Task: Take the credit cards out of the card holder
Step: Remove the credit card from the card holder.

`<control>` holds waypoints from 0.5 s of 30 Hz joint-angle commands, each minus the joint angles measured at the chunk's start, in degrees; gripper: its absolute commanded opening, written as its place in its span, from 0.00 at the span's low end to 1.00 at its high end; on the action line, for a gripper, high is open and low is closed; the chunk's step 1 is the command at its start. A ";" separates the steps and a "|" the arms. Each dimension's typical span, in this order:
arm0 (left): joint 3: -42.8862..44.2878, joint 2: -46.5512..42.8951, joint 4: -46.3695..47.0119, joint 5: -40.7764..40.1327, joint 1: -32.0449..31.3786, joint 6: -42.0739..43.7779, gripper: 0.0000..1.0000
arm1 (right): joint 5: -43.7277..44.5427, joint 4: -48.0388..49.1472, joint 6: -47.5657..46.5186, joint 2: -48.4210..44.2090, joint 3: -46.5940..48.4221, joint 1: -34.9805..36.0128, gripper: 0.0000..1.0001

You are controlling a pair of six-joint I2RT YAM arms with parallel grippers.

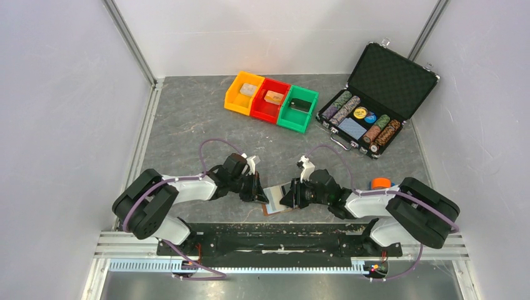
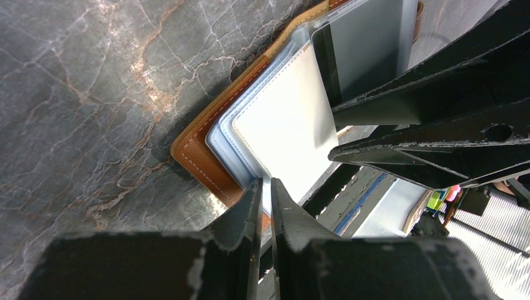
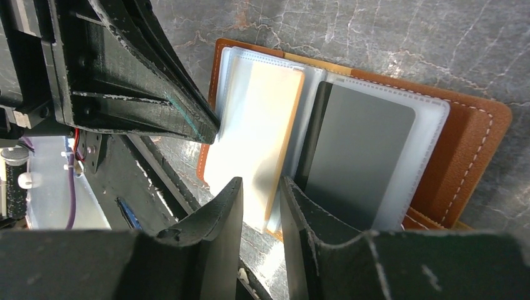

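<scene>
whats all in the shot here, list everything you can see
brown leather card holder: one, clear sleeves inside, lying open between the arms
thin flat cards: two showing, one pale with a tan edge, one dark grey, both in the sleeves
plastic bins: three, orange, red, green, in a row far centre, a small item in each
black chip case: one, open, far right
poker chip stacks: several, mixed colours, in the case
orange-capped object: one, by the right arm
grey marbled table: one, under everything
left fingers: black, pinched on the holder's edge
right fingers: black, narrowly apart at the holder's near edge
</scene>
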 commanded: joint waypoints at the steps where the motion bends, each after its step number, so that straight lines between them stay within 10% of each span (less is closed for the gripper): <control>1: -1.45 0.96 -1.39 -2.56 -0.45 2.14 0.16 | -2.86 6.88 2.68 1.70 -1.68 0.03 0.30; 15: -1.31 1.20 -1.56 -2.47 -0.44 2.35 0.16 | -6.01 18.16 6.72 0.82 -6.11 -2.03 0.06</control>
